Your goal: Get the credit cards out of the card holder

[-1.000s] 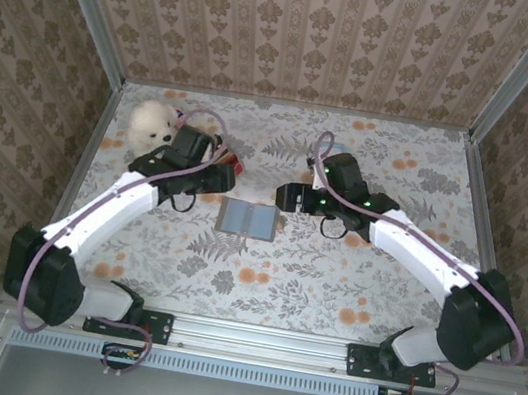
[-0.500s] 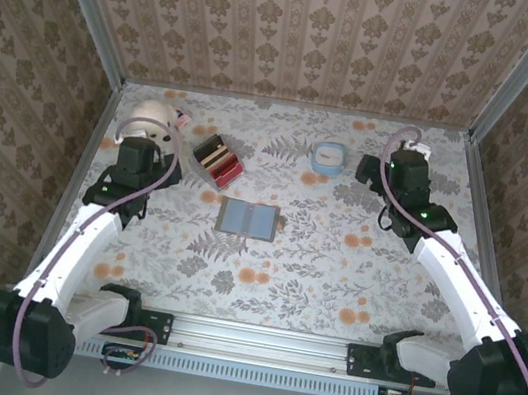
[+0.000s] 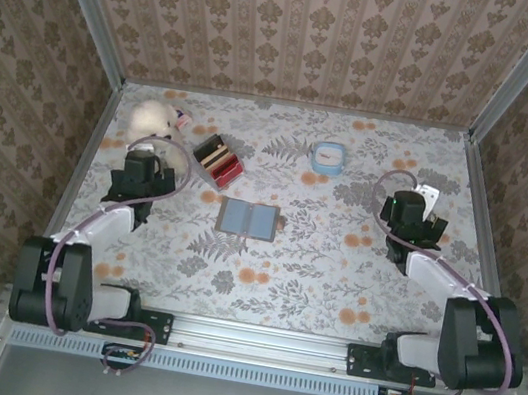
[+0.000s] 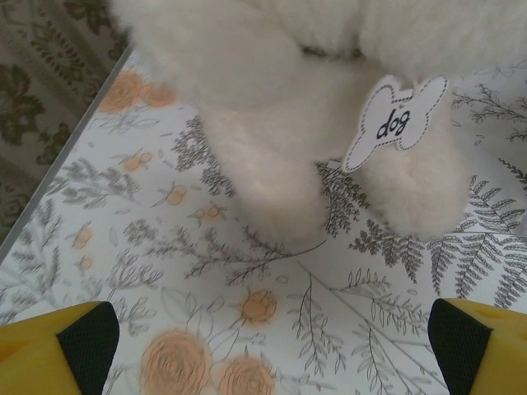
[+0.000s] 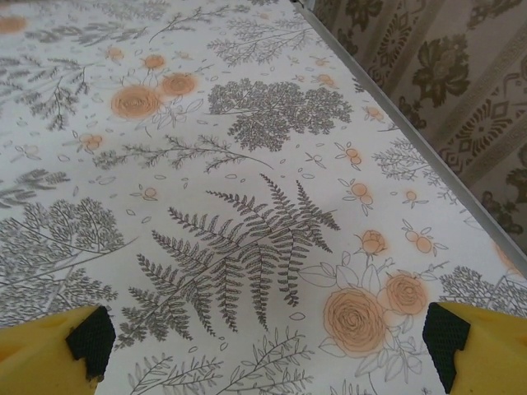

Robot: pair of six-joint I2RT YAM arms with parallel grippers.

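Observation:
The card holder (image 3: pixel 247 218) lies spread open and flat on the floral table, grey-blue inner faces up, midway between the arms. From above I cannot tell any credit cards apart from its pockets. My left gripper (image 3: pixel 145 159) is drawn back to the left side, well clear of the holder. In the left wrist view its jaws (image 4: pixel 272 346) stand wide open over bare table, facing a white plush dog (image 4: pixel 313 99). My right gripper (image 3: pixel 423 206) sits far right; in the right wrist view (image 5: pixel 269 341) it is open with nothing between its fingers.
A black, tan and red striped block (image 3: pixel 220 160) stands just behind the holder to the left. The plush dog (image 3: pixel 152 121) with a "dog" tag (image 4: pixel 395 123) is at back left. A light blue ring-shaped object (image 3: pixel 328 157) lies at back centre. Metal rails (image 5: pixel 412 140) edge the table.
Both arms have pulled back from beside the card holder to the table's sides and folded in. Both grippers opened wider. The holder has stayed where it was.

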